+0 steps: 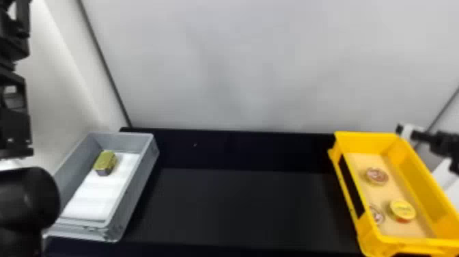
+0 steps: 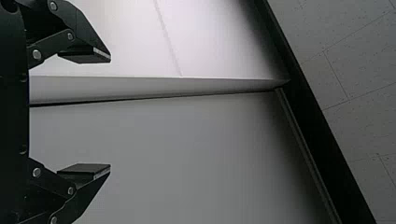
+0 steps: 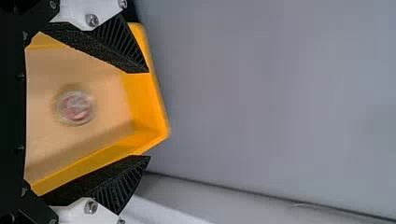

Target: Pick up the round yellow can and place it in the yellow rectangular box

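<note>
The round yellow can (image 1: 403, 210) lies inside the yellow rectangular box (image 1: 421, 242), toward its near end. My right gripper (image 1: 440, 141) is at the right edge of the head view, by the box's far right side. In the right wrist view the right gripper (image 3: 149, 114) is open and holds nothing, with the yellow box (image 3: 148, 100) beyond its spread fingers. My left gripper (image 1: 17, 30) is raised at the head view's left edge. Seen from its own wrist, the left gripper (image 2: 110, 113) is open, with nothing between its fingers.
Two round reddish-lidded cans (image 1: 376, 175) are also in the yellow box. At the left a grey box (image 1: 135, 194) holds a small olive-gold block-shaped can (image 1: 105, 163) on a white liner. A black table (image 1: 239, 205) lies between the boxes, with pale walls behind.
</note>
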`<state>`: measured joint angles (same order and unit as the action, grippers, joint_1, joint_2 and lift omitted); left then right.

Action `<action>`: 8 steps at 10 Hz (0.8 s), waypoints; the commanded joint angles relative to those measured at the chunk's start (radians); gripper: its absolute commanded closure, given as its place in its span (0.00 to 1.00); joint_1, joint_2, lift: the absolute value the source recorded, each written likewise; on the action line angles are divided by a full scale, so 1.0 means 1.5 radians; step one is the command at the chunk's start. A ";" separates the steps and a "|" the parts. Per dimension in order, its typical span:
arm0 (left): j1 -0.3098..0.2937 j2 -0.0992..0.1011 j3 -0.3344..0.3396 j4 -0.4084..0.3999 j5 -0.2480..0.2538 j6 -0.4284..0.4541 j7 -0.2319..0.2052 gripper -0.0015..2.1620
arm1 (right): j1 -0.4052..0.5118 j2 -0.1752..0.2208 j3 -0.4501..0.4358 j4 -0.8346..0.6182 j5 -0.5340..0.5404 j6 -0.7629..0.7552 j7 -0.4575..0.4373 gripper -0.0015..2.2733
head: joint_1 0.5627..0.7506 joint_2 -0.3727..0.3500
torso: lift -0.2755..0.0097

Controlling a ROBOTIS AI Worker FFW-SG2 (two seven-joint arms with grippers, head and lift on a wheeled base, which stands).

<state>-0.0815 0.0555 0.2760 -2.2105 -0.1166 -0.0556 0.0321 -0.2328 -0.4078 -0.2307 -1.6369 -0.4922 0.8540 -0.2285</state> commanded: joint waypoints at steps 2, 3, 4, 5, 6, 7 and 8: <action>-0.001 0.001 0.003 0.002 0.000 0.006 0.001 0.19 | -0.084 -0.002 0.073 -0.145 0.044 -0.037 -0.002 0.07 | 0.70 0.59 | 0.97; -0.002 0.001 0.005 0.004 0.000 0.006 0.002 0.19 | -0.115 -0.002 0.097 -0.174 0.056 -0.047 0.003 0.07 | 0.70 0.59 | 0.97; -0.004 0.002 0.009 0.004 0.001 0.006 0.004 0.19 | -0.155 -0.001 0.134 -0.207 0.078 -0.049 0.010 0.06 | 0.70 0.59 | 0.97; -0.008 0.005 0.011 0.009 0.002 0.006 0.004 0.19 | -0.184 0.002 0.162 -0.230 0.090 -0.072 0.021 0.04 | 0.70 0.59 | 0.97; -0.015 0.009 0.012 0.014 0.004 0.006 0.006 0.19 | -0.207 0.007 0.181 -0.247 0.108 -0.088 0.023 0.04 | 0.70 0.59 | 0.97; -0.023 0.015 0.017 0.024 0.007 0.003 0.008 0.19 | -0.230 0.017 0.202 -0.262 0.141 -0.095 0.032 0.04 | 0.70 0.59 | 0.97; -0.034 0.025 0.021 0.028 0.011 0.001 0.010 0.19 | -0.241 0.024 0.214 -0.273 0.166 -0.105 0.032 0.03 | 0.70 0.59 | 0.97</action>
<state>-0.1132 0.0767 0.2993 -2.1812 -0.1073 -0.0499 0.0453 -0.5627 -0.3869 0.0593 -2.0211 -0.2977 0.7165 -0.1837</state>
